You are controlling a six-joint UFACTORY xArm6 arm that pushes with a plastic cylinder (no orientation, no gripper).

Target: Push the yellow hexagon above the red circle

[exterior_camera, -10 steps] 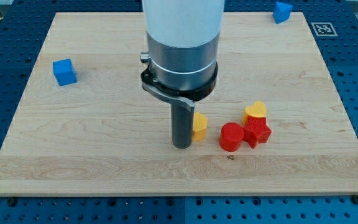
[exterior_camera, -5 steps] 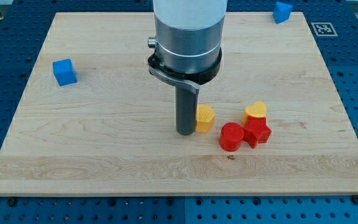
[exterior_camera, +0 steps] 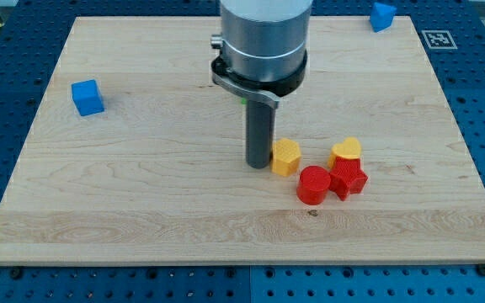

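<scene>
The yellow hexagon (exterior_camera: 286, 157) sits on the wooden board, up and to the left of the red circle (exterior_camera: 314, 185). My tip (exterior_camera: 258, 165) touches the hexagon's left side. A red star-shaped block (exterior_camera: 349, 178) lies against the red circle's right side. A yellow heart-shaped block (exterior_camera: 345, 151) sits just above the red star.
A blue cube (exterior_camera: 87, 97) lies at the board's left. Another blue block (exterior_camera: 383, 15) sits at the view's top right, by the board's edge (exterior_camera: 242, 259). A fiducial marker (exterior_camera: 436, 38) is at the top right corner. The arm's body hides the top middle.
My tip has moved up and slightly right, pushing the yellow hexagon right and up, closer to the red circle. The other blocks have not moved.
</scene>
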